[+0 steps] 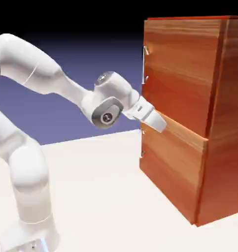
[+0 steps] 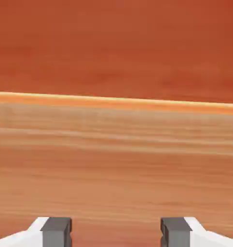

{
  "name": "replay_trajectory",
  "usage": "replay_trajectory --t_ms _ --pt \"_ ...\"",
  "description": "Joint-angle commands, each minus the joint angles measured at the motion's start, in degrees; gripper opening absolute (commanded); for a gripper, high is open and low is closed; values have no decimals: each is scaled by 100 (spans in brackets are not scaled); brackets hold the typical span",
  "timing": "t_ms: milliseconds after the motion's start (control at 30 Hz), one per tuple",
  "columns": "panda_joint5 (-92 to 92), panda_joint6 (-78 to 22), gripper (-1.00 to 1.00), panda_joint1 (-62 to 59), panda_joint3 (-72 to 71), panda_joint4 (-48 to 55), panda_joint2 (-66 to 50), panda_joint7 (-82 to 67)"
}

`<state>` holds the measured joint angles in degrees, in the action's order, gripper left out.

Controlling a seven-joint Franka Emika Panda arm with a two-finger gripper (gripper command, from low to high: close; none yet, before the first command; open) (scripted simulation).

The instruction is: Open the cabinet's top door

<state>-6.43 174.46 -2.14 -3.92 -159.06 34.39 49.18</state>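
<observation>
Top door [image 1: 182,74] shut, filling the upper front of the cabinet [image 1: 224,123], which stands on the table [image 1: 106,197] at the exterior view's right. Small silver bar handle [image 1: 145,64] mounted upright near the door's edge closest to the arm, long axis vertical. Below it, a shorter lower panel [image 1: 172,165], with a seam between the two panels running across the front. Gripper [image 1: 162,125] pressed in close to the cabinet front right at that seam, well below the handle and slightly further along the front; so the handle lies up and a little back from the gripper, not between its fingertips. In the hand view, nothing but reddish wood grain: top door [image 2: 116,43] above a bright horizontal line, lower panel [image 2: 116,164] beneath, no handle in sight. Two grey fingertips [image 2: 55,230] at the bottom edge standing well apart, gripper [image 2: 116,231] spread wide with only bare wood between, holding nothing. Judged from this: grasp not yet made, door not yet moved; coming move likely a climb along the front toward the handle, with the jaws turned to straddle the upright bar from either side. Only one arm present. No brands, labels or readable writing anywhere on cabinet, arm or table.
</observation>
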Motion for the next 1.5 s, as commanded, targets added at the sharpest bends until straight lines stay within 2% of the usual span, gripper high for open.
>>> replay_trajectory --t_ms 0,1467 --pt "-239 17 0 -105 -145 72 64 250" --pt "-10720 758 0 -4720 -6531 3237 2887 11215"
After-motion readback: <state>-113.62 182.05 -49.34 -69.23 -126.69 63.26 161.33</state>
